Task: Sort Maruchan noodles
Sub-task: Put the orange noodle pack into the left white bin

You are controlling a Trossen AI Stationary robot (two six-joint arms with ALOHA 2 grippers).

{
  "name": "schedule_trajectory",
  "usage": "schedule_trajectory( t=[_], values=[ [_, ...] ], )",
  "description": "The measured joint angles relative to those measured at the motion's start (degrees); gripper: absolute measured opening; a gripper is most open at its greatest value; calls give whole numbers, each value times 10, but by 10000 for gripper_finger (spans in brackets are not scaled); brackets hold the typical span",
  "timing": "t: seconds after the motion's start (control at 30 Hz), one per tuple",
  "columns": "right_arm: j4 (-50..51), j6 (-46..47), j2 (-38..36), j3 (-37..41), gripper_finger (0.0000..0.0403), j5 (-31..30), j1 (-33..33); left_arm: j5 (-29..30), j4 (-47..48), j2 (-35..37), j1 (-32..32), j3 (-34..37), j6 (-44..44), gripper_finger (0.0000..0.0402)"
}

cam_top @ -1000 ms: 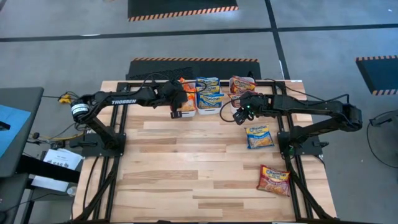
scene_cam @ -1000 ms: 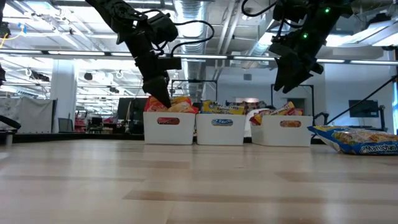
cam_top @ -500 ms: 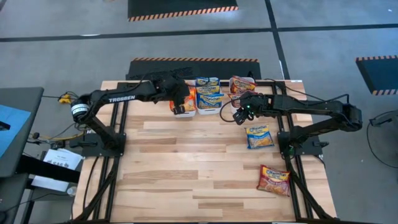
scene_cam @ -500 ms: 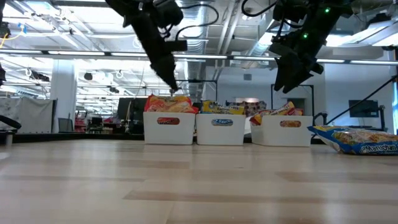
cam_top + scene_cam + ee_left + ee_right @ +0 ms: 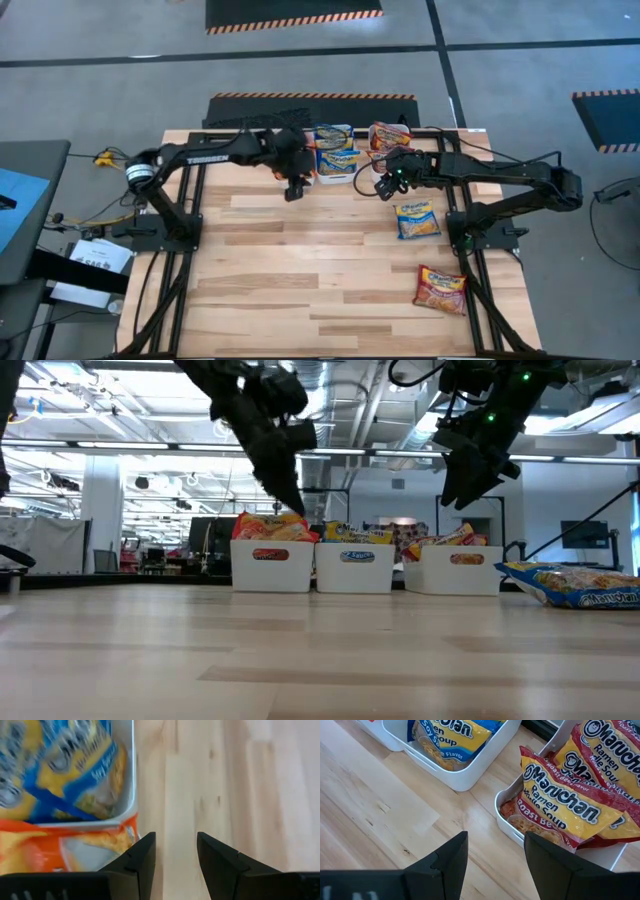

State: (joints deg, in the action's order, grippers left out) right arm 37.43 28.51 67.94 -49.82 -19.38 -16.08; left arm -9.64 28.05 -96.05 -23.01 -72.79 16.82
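Three white tubs stand in a row at the table's far edge. The left tub (image 5: 272,565) holds orange Maruchan packets (image 5: 50,852), the middle tub (image 5: 338,165) blue ones (image 5: 455,735), and the right tub (image 5: 520,827) dark red ones (image 5: 570,795). A blue packet (image 5: 416,219) and a red packet (image 5: 440,288) lie flat on the table at the right. My left gripper (image 5: 175,855) hangs open and empty just above the left tub's near right corner. My right gripper (image 5: 495,855) hovers open and empty over the bare wood in front of the middle and right tubs.
The left side and middle of the wooden table (image 5: 280,290) are bare. Both arms' frames stand at the table's left and right sides. The two grippers (image 5: 290,495) (image 5: 460,490) hang side by side above the tub row, well apart.
My left gripper has risen out of the left tub and swung a little toward the table's right and near edge, tipping as it went. The orange packets stay in the tub.
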Motion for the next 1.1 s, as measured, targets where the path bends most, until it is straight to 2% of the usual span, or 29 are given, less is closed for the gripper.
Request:
schedule_trajectory(
  t=[0.2, 0.43, 0.6, 0.77, 0.9, 1.1],
  values=[
    [1, 0, 0, 0, 219, 0, 0, 11, -7, -44, -5, 1, 10, 130],
    [3, 0, 0, 0, 219, 0, 0, 34, -18, -45, -23, 1, 6, 130],
    [3, 0, 0, 0, 219, 0, 0, 22, -20, -45, -48, 1, 5, 130],
    [3, 0, 0, 0, 219, 0, 0, -39, -20, -52, -67, 1, -17, 130],
    [1, 0, 0, 0, 219, 0, 0, -45, -23, -76, -69, 0, -18, 130],
    [0, 1, 0, 0, 219, 0, 4, -94, -17, -104, -68, 1, -15, 130]
  ],
)
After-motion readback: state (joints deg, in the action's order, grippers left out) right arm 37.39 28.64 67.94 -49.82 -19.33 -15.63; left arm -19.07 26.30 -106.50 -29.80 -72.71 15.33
